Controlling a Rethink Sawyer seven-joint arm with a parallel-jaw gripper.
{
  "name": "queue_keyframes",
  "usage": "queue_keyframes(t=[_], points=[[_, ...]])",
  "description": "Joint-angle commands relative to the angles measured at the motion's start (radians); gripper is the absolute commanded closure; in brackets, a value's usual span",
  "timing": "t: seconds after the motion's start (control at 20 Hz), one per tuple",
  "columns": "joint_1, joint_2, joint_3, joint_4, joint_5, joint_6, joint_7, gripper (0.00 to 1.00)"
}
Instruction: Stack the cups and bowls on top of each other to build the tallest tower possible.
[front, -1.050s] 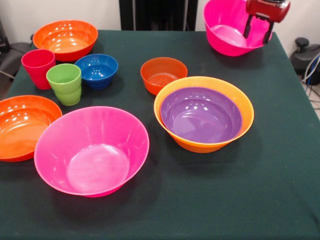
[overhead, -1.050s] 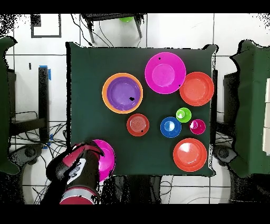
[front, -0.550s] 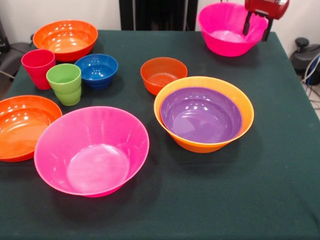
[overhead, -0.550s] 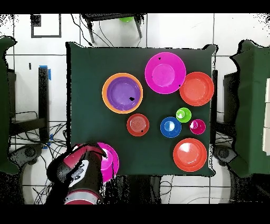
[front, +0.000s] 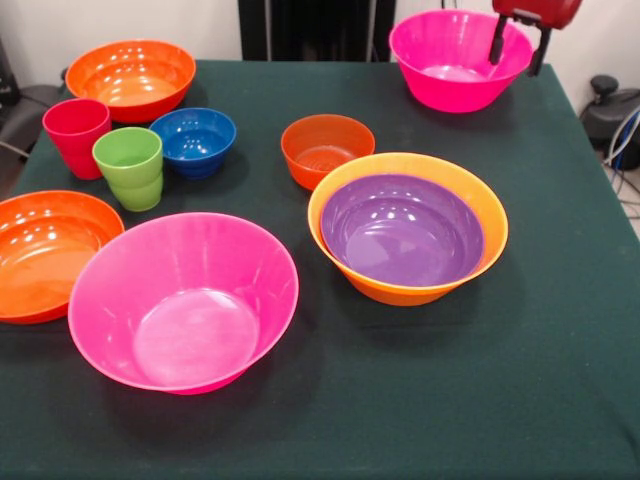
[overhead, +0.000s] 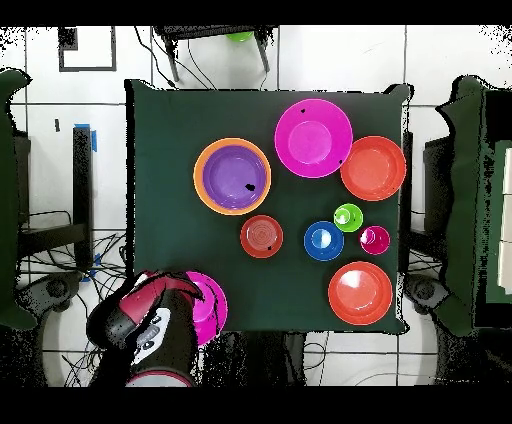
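My gripper (front: 518, 50) hangs at the far right, open, one finger inside and one outside the rim of a hot pink bowl (front: 455, 62) that sits level on the table. In the overhead view my arm (overhead: 150, 322) covers part of that bowl (overhead: 210, 300). A second hot pink bowl (front: 185, 300) stands upright at the front. The purple bowl (front: 400, 230) is nested in the large orange bowl (front: 410, 292). A small red-orange bowl (front: 327, 148), a blue bowl (front: 193, 140), a red cup (front: 77, 135) and a green cup (front: 130, 165) stand apart. No tower stands.
Two shallow red-orange bowls sit at the left, one at the back (front: 130, 78), one near the front edge (front: 40, 250). The dark green tablecloth (front: 450, 400) covers the table. Cables (front: 622, 125) hang beyond the right edge.
The far pink bowl went from tilted to level and shifted slightly left in the front view. My gripper rose a little above it.
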Motion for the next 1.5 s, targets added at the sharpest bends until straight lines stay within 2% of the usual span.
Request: queue_keyframes(t=[0.05, 0.35, 1.0, 1.05, 1.5], points=[[0.015, 0.063, 0.046, 0.013, 0.029, -0.007, 0.039, 0.00], [0.039, 0.114, 0.020, -0.010, 0.024, -0.045, 0.054, 0.00], [0.051, 0.153, 0.001, -0.042, 0.016, -0.064, 0.042, 0.00], [0.060, 0.154, -0.008, -0.047, 0.012, -0.066, 0.039, 1.00], [0.019, 0.134, 0.028, -0.026, 0.016, -0.059, 0.019, 1.00]])
